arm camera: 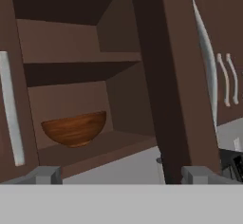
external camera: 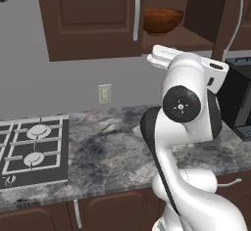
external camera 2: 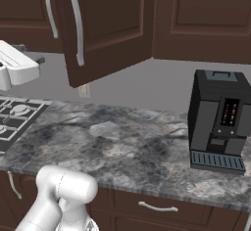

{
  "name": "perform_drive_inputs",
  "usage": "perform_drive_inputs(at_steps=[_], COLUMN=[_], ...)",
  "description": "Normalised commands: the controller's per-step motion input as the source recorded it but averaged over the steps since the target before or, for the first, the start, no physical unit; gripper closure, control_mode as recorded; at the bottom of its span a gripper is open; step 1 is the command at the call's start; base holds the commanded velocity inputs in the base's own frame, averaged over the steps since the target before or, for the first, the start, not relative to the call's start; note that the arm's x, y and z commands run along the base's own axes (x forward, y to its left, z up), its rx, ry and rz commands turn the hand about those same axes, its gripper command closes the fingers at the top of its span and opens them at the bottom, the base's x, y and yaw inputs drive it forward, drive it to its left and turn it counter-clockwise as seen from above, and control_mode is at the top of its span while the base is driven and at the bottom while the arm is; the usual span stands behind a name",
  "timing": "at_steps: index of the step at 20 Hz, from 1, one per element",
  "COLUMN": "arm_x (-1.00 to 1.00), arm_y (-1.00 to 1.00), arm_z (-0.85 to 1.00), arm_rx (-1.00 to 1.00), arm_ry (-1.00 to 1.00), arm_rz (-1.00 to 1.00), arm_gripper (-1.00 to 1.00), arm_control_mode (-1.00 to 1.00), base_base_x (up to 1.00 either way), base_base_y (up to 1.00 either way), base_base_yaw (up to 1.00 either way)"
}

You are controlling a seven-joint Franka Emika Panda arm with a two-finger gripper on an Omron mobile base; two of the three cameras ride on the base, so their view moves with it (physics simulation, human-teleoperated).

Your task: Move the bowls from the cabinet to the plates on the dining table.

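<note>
Wooden bowl sits upright in open cabinet, bottom shelf.

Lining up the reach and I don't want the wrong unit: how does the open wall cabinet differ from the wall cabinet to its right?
The open wall cabinet has its door swung out; the right-hand cabinet is shut.
The open one shows an inner shelf and, below it, a wooden bowl; the right-hand one hides its inside.
Both are dark brown wood with long silver handles.
</note>
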Motion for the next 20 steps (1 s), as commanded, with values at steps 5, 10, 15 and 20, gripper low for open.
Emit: perform_drive_inputs(at_steps=[5,10,15,20], arm_x=[0.27,0.25,0.21,0.23], arm_y=[-0.02,-0.13,-0.18,-0.16], arm_z=[-0.01,0.0,0.0,0.0], arm_rx=[-0.01,0.0,0.0,0.0], arm_ry=[0.0,0.01,0.01,0.01], arm_rz=[-0.1,-0.07,-0.05,-0.04], arm_gripper=[-1.0,-1.0,-1.0,-1.0], arm_control_mode=[-1.0,-1.0,-1.0,-1.0], base_base_x=[0.0,0.0,0.0,0.0], base_base_y=[0.0,0.0,0.0,0.0], base_base_yaw=[0.0,0.0,0.0,0.0])
